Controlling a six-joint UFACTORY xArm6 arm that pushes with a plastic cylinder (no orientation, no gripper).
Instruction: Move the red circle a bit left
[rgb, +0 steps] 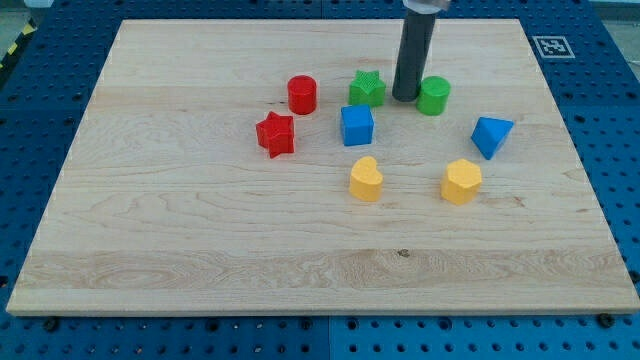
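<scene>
The red circle (302, 94) stands on the wooden board, left of the green star (367, 88). My tip (405, 98) is down on the board between the green star and the green circle (434, 95), close to the green circle's left side. It is well to the right of the red circle, with the green star between them. A red star (275, 134) lies below and left of the red circle.
A blue cube (356, 125) sits below the green star. A blue triangular block (491, 135) is at the view's right. A yellow heart (366, 179) and a yellow hexagon (461, 182) lie lower. The wooden board (150, 230) has blue pegboard around it.
</scene>
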